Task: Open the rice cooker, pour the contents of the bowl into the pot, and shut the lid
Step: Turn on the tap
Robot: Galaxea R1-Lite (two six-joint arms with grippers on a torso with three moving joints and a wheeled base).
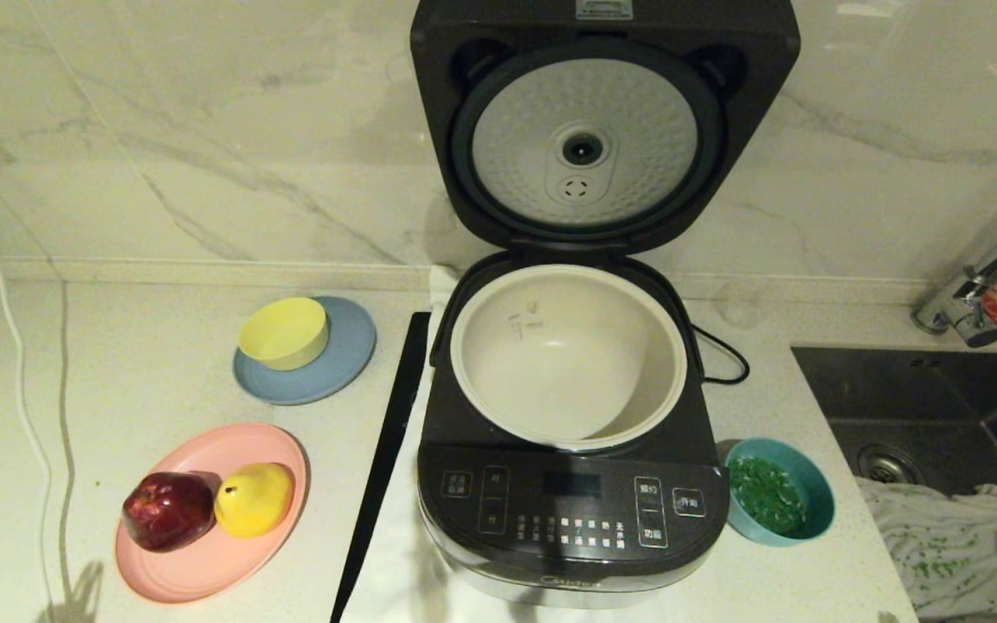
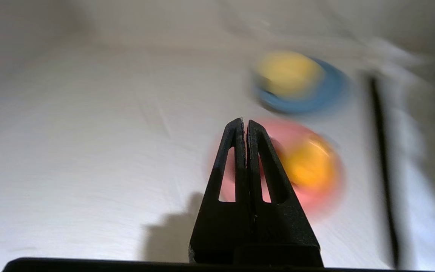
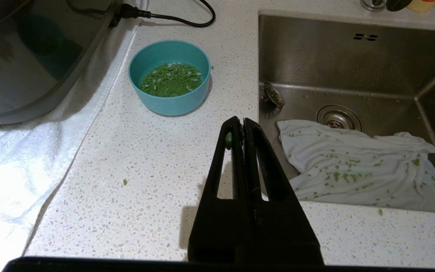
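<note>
Rice cooker (image 1: 568, 484) stands at the head view's centre on the bench (image 1: 118, 381), its lid (image 1: 602, 121) raised upright at top centre and the pot (image 1: 568, 355) bare inside. The bowl (image 1: 780, 502) of green bits sits just beside the cooker's front corner, lower right. In the right wrist view the bowl (image 3: 169, 77) lies ahead of the right end effector (image 3: 243, 121), apart from it, fingers pressed together. The left end effector (image 2: 244, 121) hovers over the bench, fingers likewise together.

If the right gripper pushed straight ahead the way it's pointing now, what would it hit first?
Probably bare countertop. The right gripper, fingers shut, points down between the teal bowl and the sink. How far ahead of the tips the line lands is unclear; the sink's near edge may come first.
</note>
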